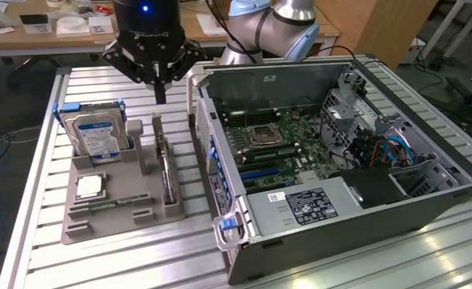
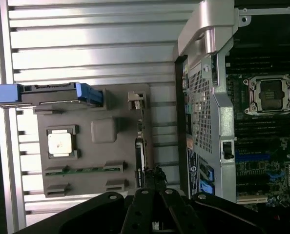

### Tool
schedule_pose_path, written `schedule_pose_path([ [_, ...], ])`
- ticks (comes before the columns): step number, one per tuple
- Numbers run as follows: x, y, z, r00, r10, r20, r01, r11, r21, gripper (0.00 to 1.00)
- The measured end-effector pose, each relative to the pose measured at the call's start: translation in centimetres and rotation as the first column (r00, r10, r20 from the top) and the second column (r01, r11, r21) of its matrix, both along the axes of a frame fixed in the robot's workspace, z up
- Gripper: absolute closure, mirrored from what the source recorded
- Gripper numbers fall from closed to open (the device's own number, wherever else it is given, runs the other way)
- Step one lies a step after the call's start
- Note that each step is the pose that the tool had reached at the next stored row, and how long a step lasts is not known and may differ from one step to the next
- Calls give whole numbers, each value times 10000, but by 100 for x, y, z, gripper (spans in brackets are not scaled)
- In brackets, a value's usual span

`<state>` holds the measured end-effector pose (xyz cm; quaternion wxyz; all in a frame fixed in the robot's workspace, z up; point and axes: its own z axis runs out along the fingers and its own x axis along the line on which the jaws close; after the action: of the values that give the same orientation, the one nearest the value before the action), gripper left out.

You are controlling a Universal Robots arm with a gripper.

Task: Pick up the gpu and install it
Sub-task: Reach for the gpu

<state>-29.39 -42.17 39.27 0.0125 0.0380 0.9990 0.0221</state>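
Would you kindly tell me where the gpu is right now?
In the exterior view, the gpu stands on edge in the grey parts tray, at the side nearest the open computer case, to the exterior view's right of the hard drive.

Gripper hangs upper left-centre of ext. view, pointing straight down, its 2 fingers pressed together at the tips. Arm, silver w/ blue joint caps, bends at top centre, right of Gripper.
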Motion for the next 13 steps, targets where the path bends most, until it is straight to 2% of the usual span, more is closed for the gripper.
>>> schedule_pose_path([
  [4,-8,-107,-1,10000,0,-1,0,10000,-1,89],
  [7,-17,-163,-3,10000,0,-1,0,10000,0,89],
  [9,-28,-179,-5,10000,-1,0,1,10000,0,89],
  [13,-82,-183,-9,10000,0,0,0,10000,-1,89],
])
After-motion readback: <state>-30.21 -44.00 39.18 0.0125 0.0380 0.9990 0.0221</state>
